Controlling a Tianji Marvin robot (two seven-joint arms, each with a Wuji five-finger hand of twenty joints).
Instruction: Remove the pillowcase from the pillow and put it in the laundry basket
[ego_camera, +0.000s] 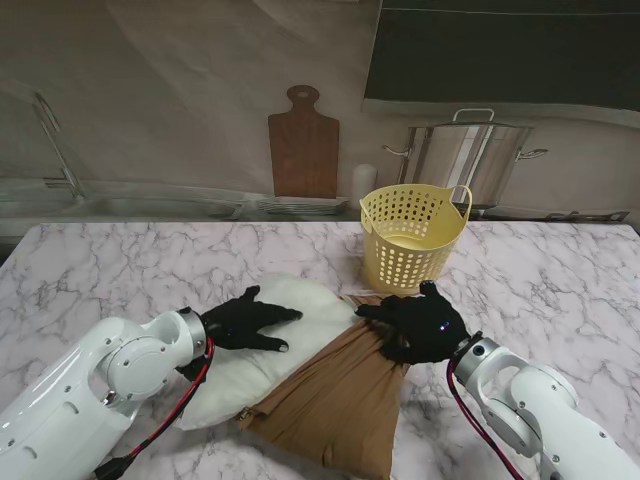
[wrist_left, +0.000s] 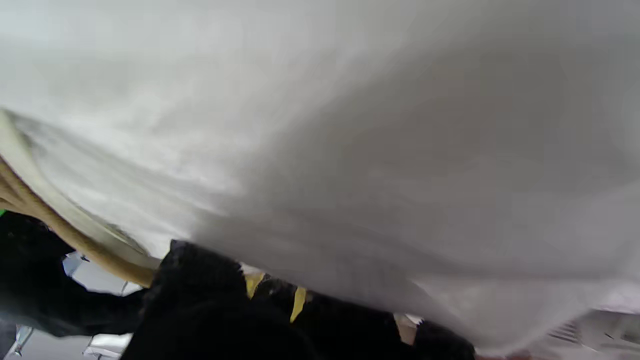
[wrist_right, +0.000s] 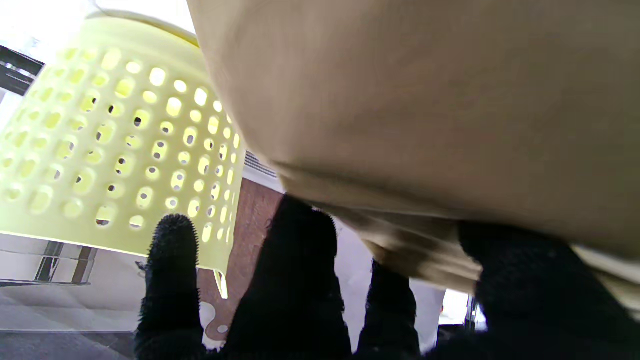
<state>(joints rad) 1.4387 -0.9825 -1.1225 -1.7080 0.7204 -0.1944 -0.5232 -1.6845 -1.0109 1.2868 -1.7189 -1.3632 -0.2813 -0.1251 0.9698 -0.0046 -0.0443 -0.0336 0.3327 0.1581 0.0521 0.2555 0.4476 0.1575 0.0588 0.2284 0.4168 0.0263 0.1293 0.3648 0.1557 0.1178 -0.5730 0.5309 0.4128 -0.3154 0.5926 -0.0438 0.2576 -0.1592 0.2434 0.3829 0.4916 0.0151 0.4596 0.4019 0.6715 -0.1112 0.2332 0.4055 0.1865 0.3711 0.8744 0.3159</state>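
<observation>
Lying across the marble table (ego_camera: 120, 260) was the big white pillow (ego_camera: 290, 305), w/ its near-right half tucked inside the brown pillowcase (ego_camera: 335, 400). The pillowcase bunched up at its far end, near the pillow's middle, & the rest spread toward me on the table. The yellow laundry basket (ego_camera: 412, 240) stood upright just past the pillow, on the right, w/ nothing brown inside it.

The left hand (ego_camera: 245, 322) lay flat on the bare white part of the pillow, fingers spread, pressing down & not wrapped round anything. The right hand (ego_camera: 420, 325) sat on the bunched far end of the pillowcase; in the right wrist view its fingers (wrist_right: 300, 260) curled against the brown cloth (wrist_right: 425, 100), so it looked like it was grabbing the cloth.

A wood cutting board (ego_camera: 303, 145) & a steel pot (ego_camera: 465, 160) stood by the back wall.
</observation>
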